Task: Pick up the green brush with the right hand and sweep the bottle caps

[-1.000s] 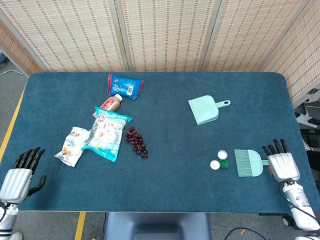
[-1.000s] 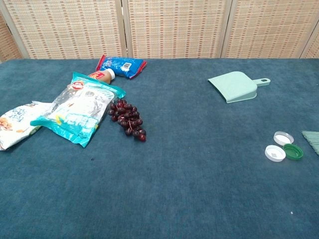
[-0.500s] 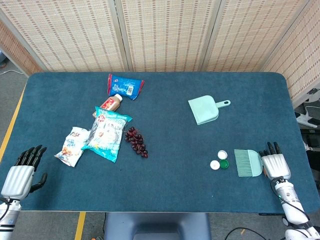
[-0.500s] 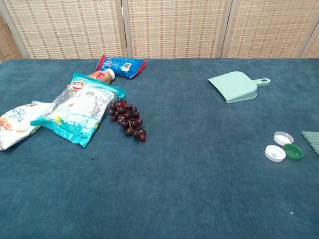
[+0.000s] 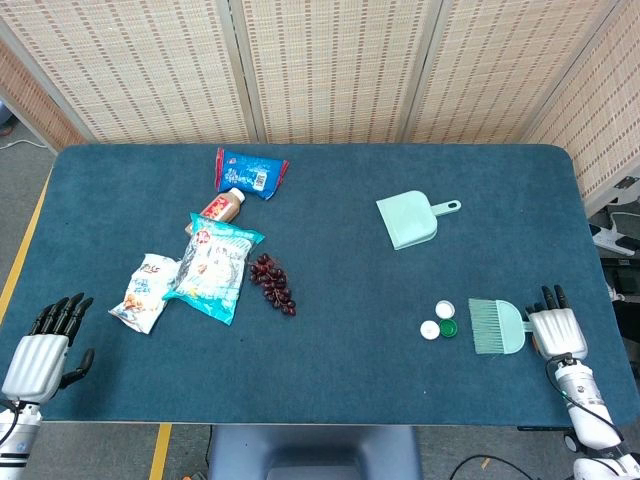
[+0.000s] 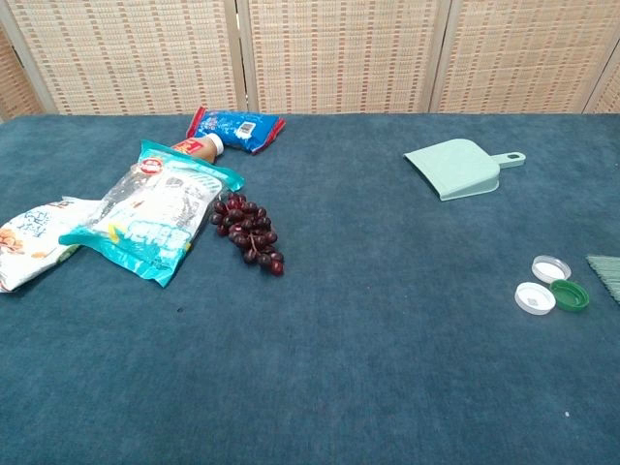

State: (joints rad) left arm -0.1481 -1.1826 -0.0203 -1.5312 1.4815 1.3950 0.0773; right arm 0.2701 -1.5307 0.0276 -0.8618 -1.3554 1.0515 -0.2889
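Three bottle caps (image 5: 439,321), two white and one green, lie just left of the green brush (image 5: 494,326) near the table's (image 5: 350,270) right front. My right hand (image 5: 556,329) sits over its handle; I cannot tell if it grips. My left hand (image 5: 40,348) hangs released. No packet writing is legible to me.

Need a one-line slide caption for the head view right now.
Right hand at the green brush handle, beside three bottle caps; dustpan beyond.
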